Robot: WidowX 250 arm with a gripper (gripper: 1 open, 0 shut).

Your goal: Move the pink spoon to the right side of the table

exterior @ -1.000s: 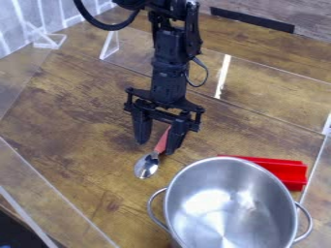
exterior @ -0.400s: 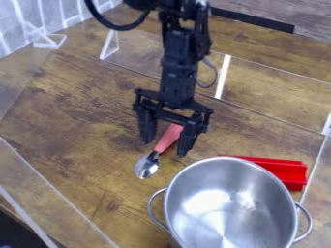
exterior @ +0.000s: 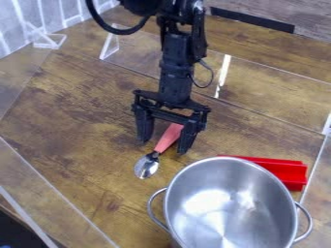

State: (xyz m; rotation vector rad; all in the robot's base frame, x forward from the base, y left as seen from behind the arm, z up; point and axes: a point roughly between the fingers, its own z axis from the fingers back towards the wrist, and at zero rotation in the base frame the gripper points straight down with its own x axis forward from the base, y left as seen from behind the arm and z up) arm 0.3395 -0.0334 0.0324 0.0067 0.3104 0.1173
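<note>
- Pink spoon [exterior: 161, 151]: flat on wood table [exterior: 77, 126], left of the pot [exterior: 233, 205] in view, bowl end toward camera.
- Arm [exterior: 181, 58]: comes in from the top of view, hanging near vertical, wrist above the handle.
- Gripper [exterior: 165, 143]: pointing down, fingers spread, one each side of the handle. Contact: can't tell.

small pink-handled spoon [exterior: 158, 154], shiny metal bowl, lying slantwise on dark wood-grain table [exterior: 77, 126]

The gripper [exterior: 165, 143] hangs open around the pink spoon [exterior: 165, 143], near the metal pot [exterior: 233, 205] and red object [exterior: 274, 170].
</note>
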